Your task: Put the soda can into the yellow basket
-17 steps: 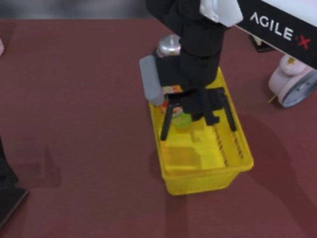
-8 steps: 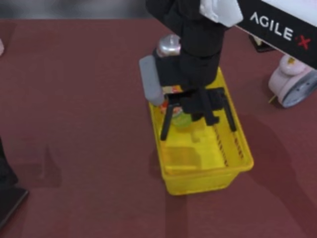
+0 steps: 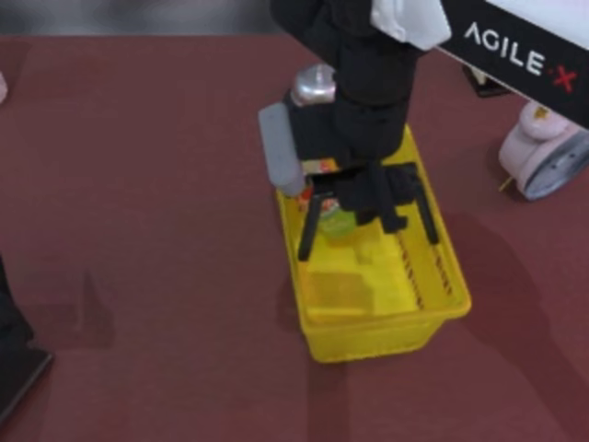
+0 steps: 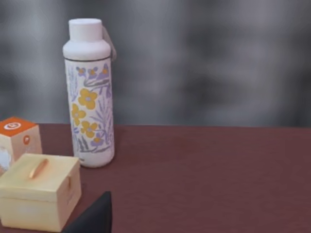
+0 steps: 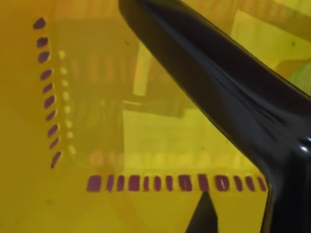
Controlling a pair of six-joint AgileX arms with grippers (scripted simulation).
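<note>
Top view — right gripper point(image 3: 354, 214) lowered over the far end of the yellow basket point(image 3: 419, 322), the arm reaching in from the upper right and hiding much of that end. The soda can point(image 3: 336, 222) shows only as a lime-green patch, with a sliver of red just beside it, below the black gripper body and inside the basket's rim, close to the black folding handle point(image 3: 310, 226) that lies across the opening. Whether the jaws are clenched on the can or released cannot be told, since the gripper body covers the fingertips. A silver-topped object point(image 3: 315, 83) stands just beyond the basket's far left corner, partly behind the arm. A pale pink round object point(image 3: 543, 152) sits near the table's right edge. The table point(image 3: 138, 184) is dark red-brown.

Right wrist view — yellow basket interior point(image 5: 87, 155) with rows of dark slots in its walls; the black handle point(image 5: 214, 87) crosses the picture diagonally, and a lime-green strip at the edge belongs to the can point(image 5: 302, 77).

Left arm — parked at the table's left edge. Left wrist view: a white floral bottle point(image 4: 90, 97) upright, a pale wooden box point(image 4: 39, 191) and an orange-topped box point(image 4: 17, 141) near it; only a dark tip of the left gripper point(image 4: 95, 218) shows, so its jaws cannot be judged.
</note>
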